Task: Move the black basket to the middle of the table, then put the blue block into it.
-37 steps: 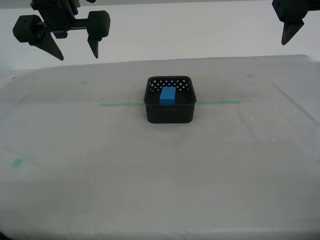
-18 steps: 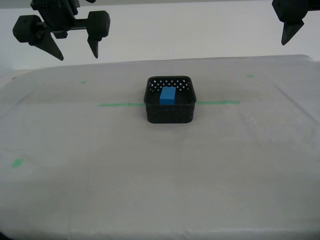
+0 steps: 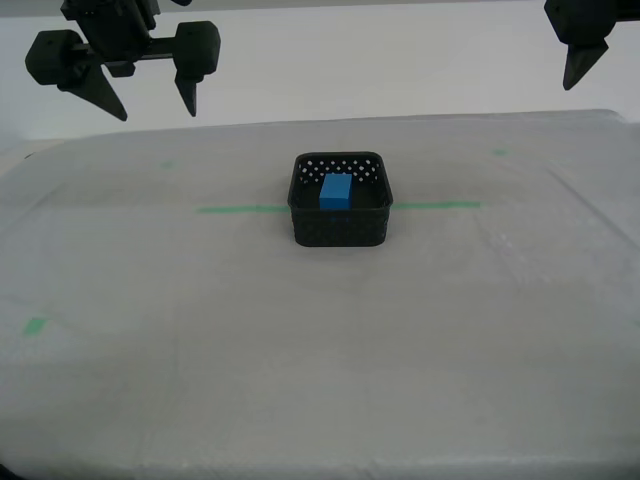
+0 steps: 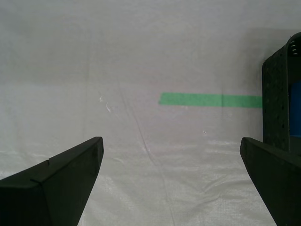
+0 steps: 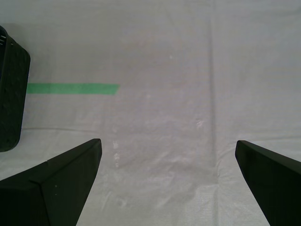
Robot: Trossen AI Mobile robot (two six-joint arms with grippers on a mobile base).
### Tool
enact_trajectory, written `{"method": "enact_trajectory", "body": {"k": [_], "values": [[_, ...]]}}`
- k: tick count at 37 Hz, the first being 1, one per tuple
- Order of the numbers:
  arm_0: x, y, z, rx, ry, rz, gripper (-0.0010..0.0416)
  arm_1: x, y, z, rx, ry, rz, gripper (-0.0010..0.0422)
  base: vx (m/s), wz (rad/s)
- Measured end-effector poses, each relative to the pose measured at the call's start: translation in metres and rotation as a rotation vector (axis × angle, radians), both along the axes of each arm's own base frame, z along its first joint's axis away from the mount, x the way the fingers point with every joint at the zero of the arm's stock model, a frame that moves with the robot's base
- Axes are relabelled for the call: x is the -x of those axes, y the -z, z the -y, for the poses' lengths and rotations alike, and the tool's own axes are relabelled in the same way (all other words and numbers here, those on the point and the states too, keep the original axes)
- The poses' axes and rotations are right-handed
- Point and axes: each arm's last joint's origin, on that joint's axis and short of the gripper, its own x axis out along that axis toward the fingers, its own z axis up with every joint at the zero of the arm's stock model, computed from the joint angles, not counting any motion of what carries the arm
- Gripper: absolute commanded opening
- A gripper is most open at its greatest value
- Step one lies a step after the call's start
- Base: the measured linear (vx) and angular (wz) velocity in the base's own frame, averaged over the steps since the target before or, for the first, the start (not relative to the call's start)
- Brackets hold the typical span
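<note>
No writing shows anywhere. The perforated black basket [image 3: 340,212] sits on the desk [image 3: 320,360], straddling the green tape line [image 3: 240,209], blue block [image 3: 336,191] inside. My first claw [image 5: 167,181] and second claw [image 4: 171,181] gape wide, empty.

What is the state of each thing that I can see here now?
black basket: upright on the table, across the green tape line.
blue block: inside the basket, free of both pincers.
my first gripper: open, empty, above bare table.
my second gripper: open, empty, beside the basket.
</note>
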Motion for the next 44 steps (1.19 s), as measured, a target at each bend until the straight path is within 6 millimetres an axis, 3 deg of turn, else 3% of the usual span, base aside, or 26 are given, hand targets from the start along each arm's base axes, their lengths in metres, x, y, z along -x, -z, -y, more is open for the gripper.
{"method": "enact_trajectory", "body": {"k": [44], "values": [[0.0000,0.0000,0.0002,0.000,0.001,0.000,0.0399,0.0000,0.0000,0.0000,0.000,0.000,0.000,0.0400,0.000,0.000]]}}
